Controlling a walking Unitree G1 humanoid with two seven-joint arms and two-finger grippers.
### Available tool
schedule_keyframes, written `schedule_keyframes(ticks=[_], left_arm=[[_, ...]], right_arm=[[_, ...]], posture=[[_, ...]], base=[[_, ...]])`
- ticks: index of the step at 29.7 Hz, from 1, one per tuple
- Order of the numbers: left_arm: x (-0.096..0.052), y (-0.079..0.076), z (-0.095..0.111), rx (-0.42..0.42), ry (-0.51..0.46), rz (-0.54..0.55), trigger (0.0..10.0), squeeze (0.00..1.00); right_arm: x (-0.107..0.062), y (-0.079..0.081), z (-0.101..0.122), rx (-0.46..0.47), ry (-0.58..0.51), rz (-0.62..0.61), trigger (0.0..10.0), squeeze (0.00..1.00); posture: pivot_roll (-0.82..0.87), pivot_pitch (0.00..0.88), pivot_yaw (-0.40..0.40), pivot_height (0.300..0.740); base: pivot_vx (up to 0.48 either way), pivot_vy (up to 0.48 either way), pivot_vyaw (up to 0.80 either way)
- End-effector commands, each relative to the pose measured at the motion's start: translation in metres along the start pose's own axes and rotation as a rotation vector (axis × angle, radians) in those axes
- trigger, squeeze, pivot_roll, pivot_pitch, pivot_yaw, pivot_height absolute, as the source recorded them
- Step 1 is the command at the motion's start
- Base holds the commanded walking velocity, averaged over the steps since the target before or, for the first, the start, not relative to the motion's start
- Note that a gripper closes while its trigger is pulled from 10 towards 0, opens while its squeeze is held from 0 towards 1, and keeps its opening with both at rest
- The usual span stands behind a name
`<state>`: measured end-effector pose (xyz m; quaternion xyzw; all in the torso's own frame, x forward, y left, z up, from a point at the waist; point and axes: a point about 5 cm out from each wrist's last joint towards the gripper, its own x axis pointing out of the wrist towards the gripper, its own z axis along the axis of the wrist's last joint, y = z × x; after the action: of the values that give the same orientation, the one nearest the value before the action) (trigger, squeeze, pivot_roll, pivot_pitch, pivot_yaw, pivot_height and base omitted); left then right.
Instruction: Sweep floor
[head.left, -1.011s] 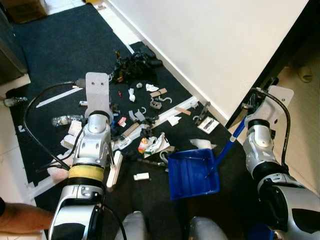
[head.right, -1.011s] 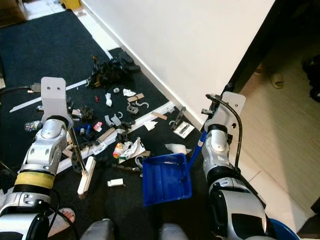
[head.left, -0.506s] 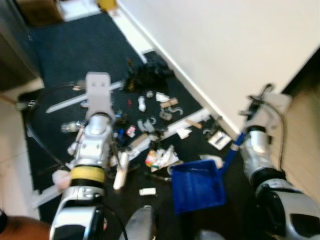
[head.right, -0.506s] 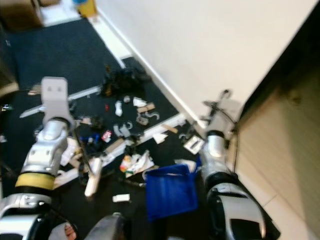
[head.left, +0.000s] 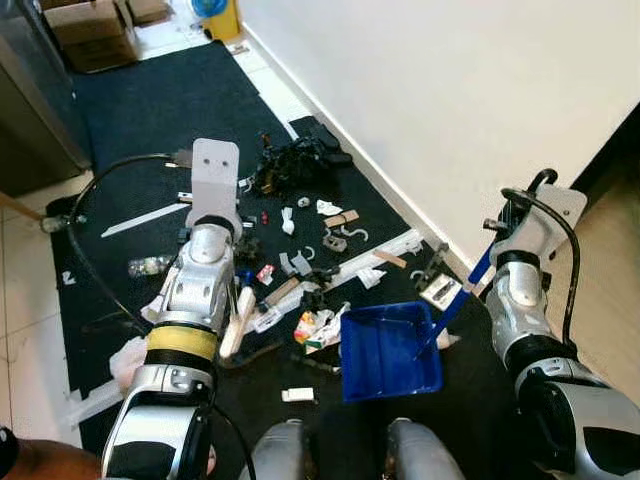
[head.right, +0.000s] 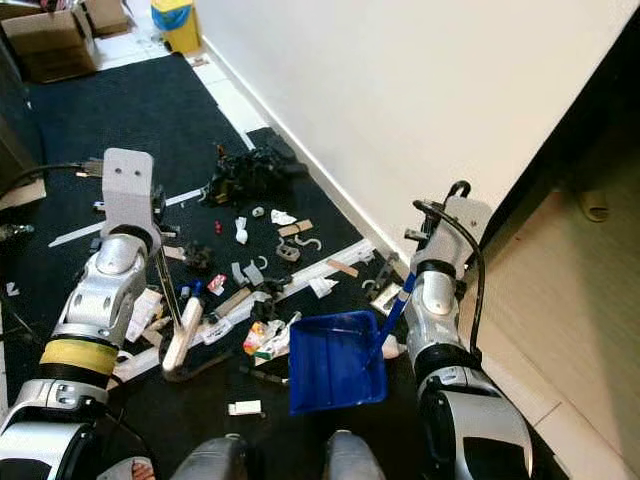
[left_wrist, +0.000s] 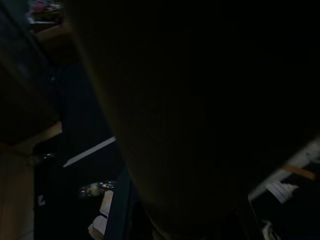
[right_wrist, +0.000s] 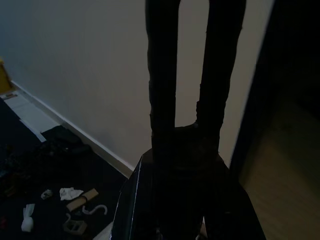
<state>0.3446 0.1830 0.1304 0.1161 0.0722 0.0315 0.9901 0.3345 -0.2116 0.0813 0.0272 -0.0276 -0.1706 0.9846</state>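
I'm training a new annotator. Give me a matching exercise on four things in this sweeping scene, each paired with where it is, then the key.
Things:
1. blue dustpan
2. black tangled heap
3. cardboard boxes
4. broom head

Places:
A. far end, beyond the carpet
B. near the wall's skirting
C. under the left arm, among litter
D. just ahead of the robot's knees

Pairs: 1-D, 2-B, 3-A, 4-C

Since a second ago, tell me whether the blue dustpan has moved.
Yes. The blue dustpan has slid forward, away from the small white scrap and nearer the crumpled wrapper.
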Motion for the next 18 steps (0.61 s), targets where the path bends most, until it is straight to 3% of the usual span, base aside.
schedule_keyframes(ticks=[1,6,13,18], left_arm=[[0.002,-0.001,0.005,0.048,-0.028,-0.017,10.0,0.0],[0.006,-0.008,-0.003,0.053,-0.007,-0.06,10.0,0.0],[0.006,-0.01,-0.002,0.046,-0.026,-0.047,10.0,0.0],[0.004,-0.01,-0.003,0.039,-0.042,-0.038,10.0,0.0]], right_arm=[[0.0,0.0,0.001,0.022,-0.009,0.005,10.0,0.0],[-0.008,0.003,-0.015,0.008,0.088,0.056,10.0,0.0],[-0.01,-0.002,-0.018,-0.013,0.098,0.044,10.0,0.0],[-0.007,-0.004,-0.015,-0.012,0.094,0.056,10.0,0.0]], posture=[[0.1,0.03,0.029,0.74],[0.08,0.035,0.055,0.74],[0.07,0.044,0.046,0.74],[0.07,0.053,0.019,0.74]], base=[[0.0,0.0,0.0],[0.0,0.0,0.0],[0.0,0.0,0.0],[0.0,0.0,-0.8]])
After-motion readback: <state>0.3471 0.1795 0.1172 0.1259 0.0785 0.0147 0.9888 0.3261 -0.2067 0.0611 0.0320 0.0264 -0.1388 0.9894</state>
